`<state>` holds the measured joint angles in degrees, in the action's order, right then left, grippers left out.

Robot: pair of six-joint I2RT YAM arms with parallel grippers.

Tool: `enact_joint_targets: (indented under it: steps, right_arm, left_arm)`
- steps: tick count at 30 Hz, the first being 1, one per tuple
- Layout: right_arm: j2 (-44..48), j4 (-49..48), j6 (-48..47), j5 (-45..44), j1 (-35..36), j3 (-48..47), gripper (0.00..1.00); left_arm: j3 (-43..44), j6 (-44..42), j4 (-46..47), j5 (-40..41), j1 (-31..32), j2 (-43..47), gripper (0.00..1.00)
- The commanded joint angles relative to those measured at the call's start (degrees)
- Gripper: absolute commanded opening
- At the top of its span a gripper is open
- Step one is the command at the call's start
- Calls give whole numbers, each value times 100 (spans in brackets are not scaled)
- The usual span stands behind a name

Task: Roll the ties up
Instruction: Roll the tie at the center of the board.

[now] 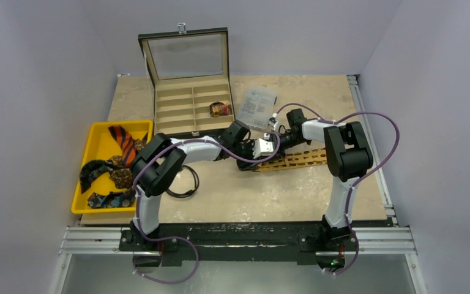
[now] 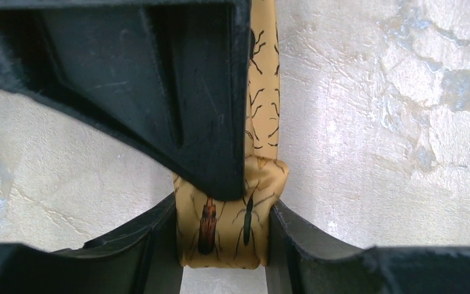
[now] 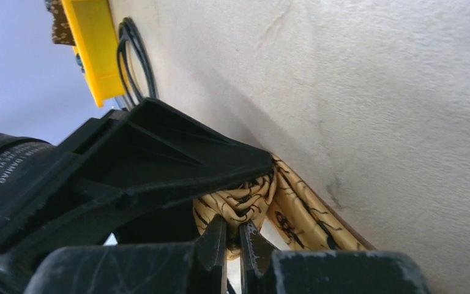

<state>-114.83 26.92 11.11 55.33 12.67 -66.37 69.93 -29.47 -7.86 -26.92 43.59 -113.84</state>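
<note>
While my left tool and right tool both clamp the tan-gold tie, I should roll tight, edges square.

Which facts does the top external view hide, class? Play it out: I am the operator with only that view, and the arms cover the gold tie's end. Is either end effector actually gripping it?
Observer: Yes. The right end effector is shut on a bunched bit of the gold tie.
Operator: And the left one?
Observer: The left end effector has the tie's doubled-over end between its fingers, with fabric touching both.
Operator: Is there a roll yet?
Observer: Only that short doubled-over end shows. Beyond it, the tie runs flat along the table.
</note>
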Motion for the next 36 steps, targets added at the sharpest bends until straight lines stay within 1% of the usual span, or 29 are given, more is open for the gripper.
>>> enact_joint_targets:
  steps: [1, 3, 4, 6, 10, 12, 14, 19, 25, 27, 29, 33, 36]
  right_arm:
    - [-352, 436, -743, -1982, -72, 187, 0]
    - [-352, 520, -812, -2231, -72, 154, 0]
    - [-360, 581, -872, -2336, -71, 130, 0]
    - [-363, 696, -929, -2552, -71, 90, 0]
    - [-357, 699, -891, -2912, -68, 18, 0]
    - [-409, 707, -882, -3031, -59, -57, 0]
    - [-470, 702, -873, -3099, -58, -117, 0]
    - [-603, 705, -906, -3194, -46, -213, 0]
    - [-643, 707, -934, -3215, -1, -210, 0]
    - [-667, 700, -940, -3188, 7, -210, 0]
    - [-681, 686, -930, -3163, 8, -210, 0]
    - [-712, 667, -907, -3050, 25, -235, 0]
    - [-664, 648, -892, -2840, 65, -219, 0]
  left_arm:
    - [-668, 369, 335, -437, -154, -185, 50]
    - [-939, 541, 1085, -800, -223, -24, 55]
    - [-1093, 649, 1457, -899, -232, 50, 56]
    - [-1361, 936, 2259, -1113, -253, 94, 57]
    - [-1780, 1162, 3387, -1464, -277, 47, 57]
    - [-2101, 1272, 4161, -1521, -281, 31, 57]
    - [-2299, 1404, 4721, -1538, -279, 6, 57]
    - [-2400, 1845, 5632, -1433, -277, -192, 60]
    - [-2150, 2399, 6157, -1354, -243, -450, 64]
    - [-2039, 2558, 6239, -1318, -206, -549, 64]
    - [-1933, 2652, 6245, -1295, -158, -626, 62]
    - [-1784, 2754, 6207, -1193, -83, -780, 43]
    - [-1707, 2711, 6090, -1132, -10, -826, 33]
